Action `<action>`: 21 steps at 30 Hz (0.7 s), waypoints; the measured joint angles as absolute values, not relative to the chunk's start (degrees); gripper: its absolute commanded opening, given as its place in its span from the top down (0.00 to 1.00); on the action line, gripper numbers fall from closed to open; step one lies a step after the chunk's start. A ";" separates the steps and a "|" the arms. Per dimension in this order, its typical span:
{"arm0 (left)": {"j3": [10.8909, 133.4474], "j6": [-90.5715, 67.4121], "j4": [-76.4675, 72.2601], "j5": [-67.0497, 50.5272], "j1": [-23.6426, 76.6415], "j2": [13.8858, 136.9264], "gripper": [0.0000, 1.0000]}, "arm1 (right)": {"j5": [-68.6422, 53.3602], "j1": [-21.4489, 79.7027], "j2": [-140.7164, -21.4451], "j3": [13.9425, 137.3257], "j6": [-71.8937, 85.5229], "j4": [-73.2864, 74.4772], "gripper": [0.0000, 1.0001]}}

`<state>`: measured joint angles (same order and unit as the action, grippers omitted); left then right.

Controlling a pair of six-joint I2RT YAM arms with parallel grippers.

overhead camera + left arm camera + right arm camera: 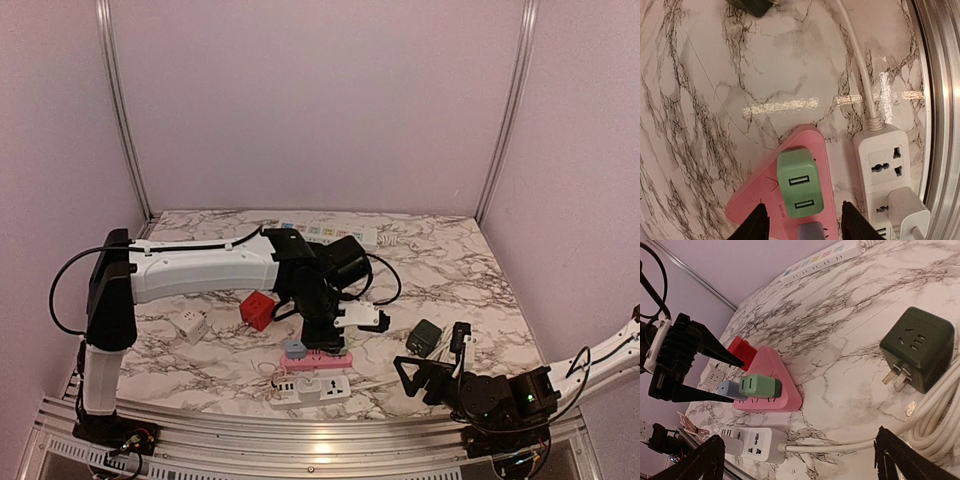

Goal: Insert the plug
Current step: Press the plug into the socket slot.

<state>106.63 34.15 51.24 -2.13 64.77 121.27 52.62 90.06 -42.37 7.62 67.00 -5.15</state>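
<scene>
The grey plug [730, 389] looks seated in the pink power strip [747, 206], beside a green plug [799, 187]. The left claw [804, 212] straddles it, spread and apparently not touching, while the right claw [797, 442] gapes idle. Only backing away seems left.

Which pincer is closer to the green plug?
Left. The left pincer straddles the green plug, a finger either side; the right pincer sits well apart near the table edge.

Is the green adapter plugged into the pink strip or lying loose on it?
Plugged in, it seems: the green adapter stands out from the pink strip, its base flush against the face and no prongs showing.
</scene>
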 measured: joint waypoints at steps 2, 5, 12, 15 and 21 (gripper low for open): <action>106.63 34.13 50.59 -2.57 64.75 120.66 0.49 | 52.62 90.06 -42.37 7.62 67.00 -5.17 0.01; 106.63 34.09 49.58 -2.24 64.75 120.51 0.50 | 52.62 90.06 -42.37 7.60 67.00 -5.17 0.01; 106.63 34.04 48.56 2.07 64.71 120.55 0.50 | 52.60 90.06 -42.37 7.60 67.00 -5.15 0.01; 106.50 34.04 47.66 3.38 64.42 120.55 0.50 | 52.60 90.06 -42.37 7.60 67.00 -5.15 0.02; 105.60 34.09 46.63 3.90 64.07 120.73 0.50 | 52.60 90.06 -42.37 7.60 67.00 -5.15 0.02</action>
